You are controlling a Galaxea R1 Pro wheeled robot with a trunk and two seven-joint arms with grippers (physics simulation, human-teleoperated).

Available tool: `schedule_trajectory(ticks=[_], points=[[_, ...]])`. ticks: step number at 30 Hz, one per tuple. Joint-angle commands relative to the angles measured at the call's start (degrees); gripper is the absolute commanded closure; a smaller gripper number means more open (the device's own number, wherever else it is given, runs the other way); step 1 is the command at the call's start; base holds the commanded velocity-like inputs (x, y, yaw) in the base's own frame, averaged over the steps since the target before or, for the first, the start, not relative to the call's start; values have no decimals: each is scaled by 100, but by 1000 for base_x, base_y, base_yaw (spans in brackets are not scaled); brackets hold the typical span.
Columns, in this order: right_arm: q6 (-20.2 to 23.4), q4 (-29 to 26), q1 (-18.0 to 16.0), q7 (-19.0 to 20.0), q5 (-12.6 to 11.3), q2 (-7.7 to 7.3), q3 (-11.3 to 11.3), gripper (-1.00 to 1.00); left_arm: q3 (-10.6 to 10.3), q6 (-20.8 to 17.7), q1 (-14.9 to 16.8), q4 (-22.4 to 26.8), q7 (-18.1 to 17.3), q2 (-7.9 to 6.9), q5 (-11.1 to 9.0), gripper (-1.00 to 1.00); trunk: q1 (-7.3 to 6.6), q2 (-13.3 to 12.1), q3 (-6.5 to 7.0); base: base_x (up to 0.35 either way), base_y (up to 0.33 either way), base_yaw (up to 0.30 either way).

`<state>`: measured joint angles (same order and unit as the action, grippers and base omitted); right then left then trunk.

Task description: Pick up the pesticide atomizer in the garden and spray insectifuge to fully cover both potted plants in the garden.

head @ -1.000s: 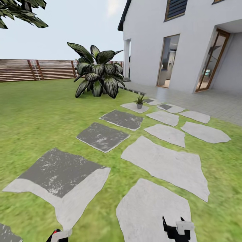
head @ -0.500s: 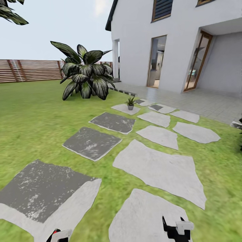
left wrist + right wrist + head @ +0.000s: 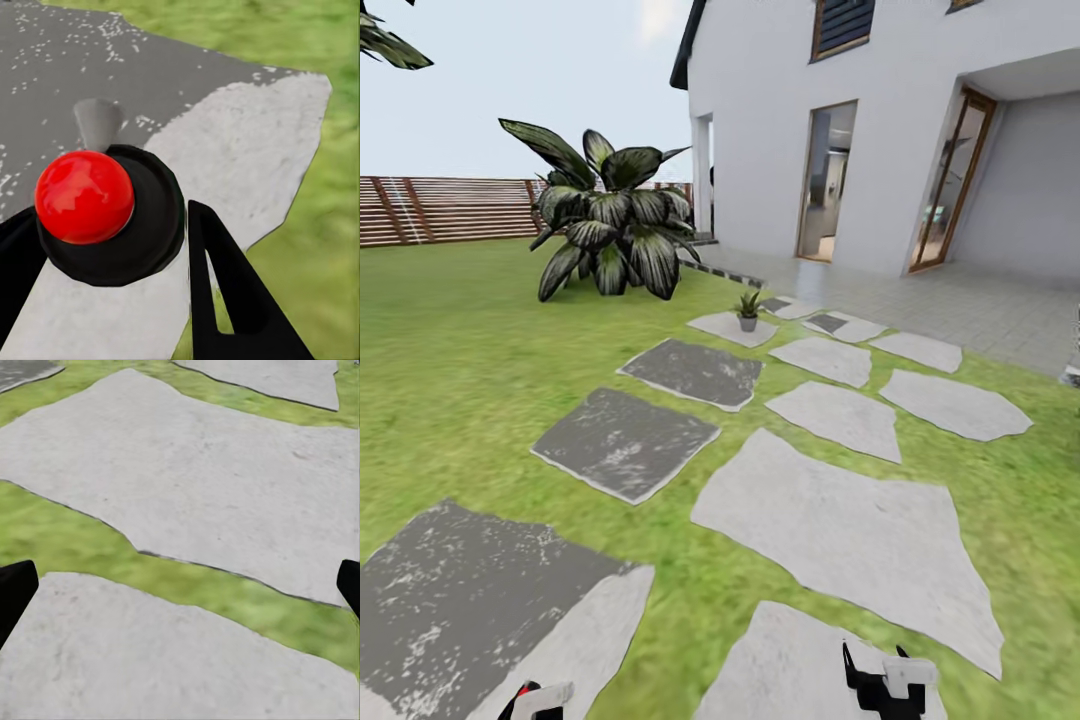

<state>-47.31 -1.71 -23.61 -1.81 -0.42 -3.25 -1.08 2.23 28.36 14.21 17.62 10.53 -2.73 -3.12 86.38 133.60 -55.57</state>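
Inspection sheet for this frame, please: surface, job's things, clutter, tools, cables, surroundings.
Surface: green lawn with grey stepping stones.
Job's things: one small potted plant on a far stone; a black object with a red knob, probably the atomizer, sits between the left tool's fingers.
Clutter: nothing seen.
Tools: left tool closed on that object; right tool open, nothing between its fingers.
Cables: nothing seen.
Surroundings: large striped-leaf plant, wooden fence, white house, paved patio.
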Motion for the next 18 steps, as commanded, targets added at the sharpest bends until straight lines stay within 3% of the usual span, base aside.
schedule_trajectory(ticks=[1, 12, 18], points=[[-15, 4, -3, -4, -1, 0, -6, -100, -3, 21, 3, -4, -7, 0, -31, 100, 2, 2, -5, 338, 0, 0], [-15, 4, -3, -4, -1, -3, -6, -100, -7, 22, 3, -1, -7, 0, -31, 100, 2, 2, -5, 338, 0, -5], [-15, 4, -3, -4, -1, -3, -6, -100, -4, 21, 3, -3, -7, 0, -31, 100, 2, 2, -5, 338, 0, -193]])
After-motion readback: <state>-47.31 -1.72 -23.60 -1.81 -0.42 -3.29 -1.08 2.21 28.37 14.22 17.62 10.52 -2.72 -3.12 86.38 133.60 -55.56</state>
